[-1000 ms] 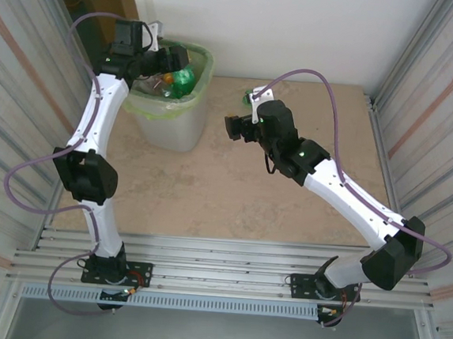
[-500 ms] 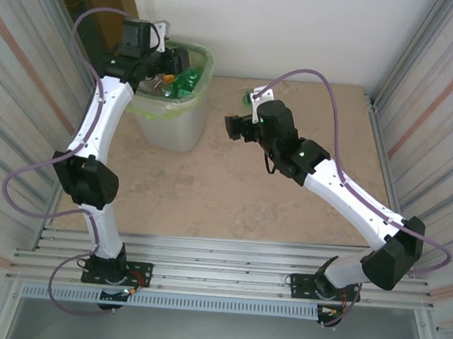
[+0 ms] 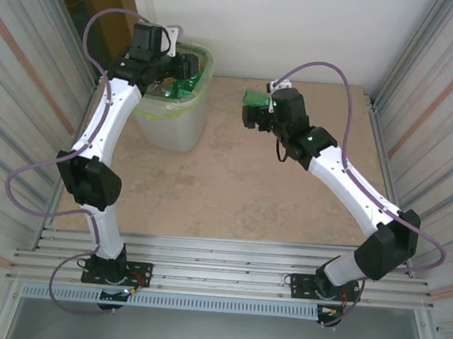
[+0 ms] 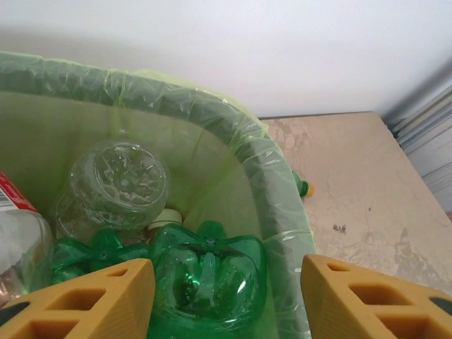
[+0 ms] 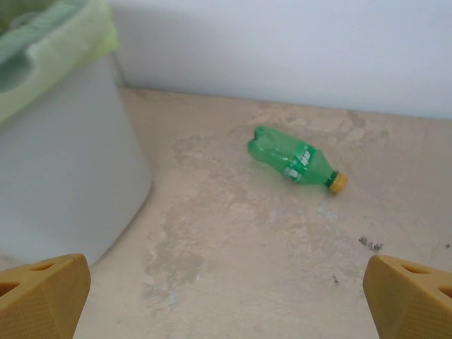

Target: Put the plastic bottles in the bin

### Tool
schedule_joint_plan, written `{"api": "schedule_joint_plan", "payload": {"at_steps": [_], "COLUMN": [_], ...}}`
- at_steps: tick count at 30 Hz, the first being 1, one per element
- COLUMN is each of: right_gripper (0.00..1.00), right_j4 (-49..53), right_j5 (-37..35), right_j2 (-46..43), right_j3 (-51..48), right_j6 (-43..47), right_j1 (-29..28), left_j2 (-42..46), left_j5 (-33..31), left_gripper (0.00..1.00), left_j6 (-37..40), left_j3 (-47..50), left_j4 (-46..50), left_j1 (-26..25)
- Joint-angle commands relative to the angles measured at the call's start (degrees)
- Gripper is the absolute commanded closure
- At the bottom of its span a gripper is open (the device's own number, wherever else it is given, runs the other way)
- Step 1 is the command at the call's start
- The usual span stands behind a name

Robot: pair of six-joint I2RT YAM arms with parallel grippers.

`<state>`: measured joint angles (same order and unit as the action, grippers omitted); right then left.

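Note:
The bin (image 3: 172, 125), whitish with a light green bag over its rim (image 4: 263, 164), stands at the table's far left and holds several plastic bottles. A crushed green bottle (image 4: 205, 279) lies on top, beside a clear one (image 4: 116, 185). My left gripper (image 3: 172, 63) hovers over the bin's mouth, open. Its yellow fingers (image 4: 106, 296) stand apart on either side of the green bottle, with a gap on the right. One green bottle with a yellow cap (image 5: 293, 164) lies on the table near the back wall. My right gripper (image 3: 253, 115) hangs wide open just short of it, empty.
Corrugated metal walls close in the table on the left and right, and a white wall (image 3: 302, 25) runs along the back. The bin's side (image 5: 63, 141) stands close to the left of the right gripper. Bare beige tabletop (image 3: 232, 194) stretches between the arms.
My left gripper has shifted a little to the right over the bin's mouth and its jaws have narrowed. My right arm has reached farther toward the back wall, closer to the green bottle on the table.

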<state>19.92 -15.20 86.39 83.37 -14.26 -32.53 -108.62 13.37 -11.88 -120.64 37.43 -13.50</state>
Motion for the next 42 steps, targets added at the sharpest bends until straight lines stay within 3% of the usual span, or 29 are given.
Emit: {"api": "schedule_joint_plan", "payload": {"at_steps": [1,11,20,29,42], "right_gripper": [0.03,0.03,0.03,0.02,0.03], "right_j4": [2.72,7.11,10.81,11.81,8.69], "right_j5": [5.36,12.74,18.44,19.56,22.91], "right_j2": [3.72,19.09,31.70,38.27,44.70], "right_j3": [4.17,13.57,23.67,30.50,35.41], "right_j6": [-2.47,-0.50,0.79,3.03,7.52], "right_j1": [3.99,13.93,18.42,19.82,19.97], "left_j2": [3.56,14.89,28.99,44.58,61.90], "left_j5": [-0.84,-3.85,-9.99,-18.29,-23.78], "left_gripper": [0.42,0.26,0.01,0.01,0.01], "left_j6": [1.67,1.79,0.70,-3.50,-6.35], "left_j3": [1.60,12.62,27.62,43.96,62.76], "left_j4": [-0.60,-5.56,-9.76,-13.84,-16.75], "left_j1": [-1.06,-2.50,-3.02,-2.76,-2.39]}}
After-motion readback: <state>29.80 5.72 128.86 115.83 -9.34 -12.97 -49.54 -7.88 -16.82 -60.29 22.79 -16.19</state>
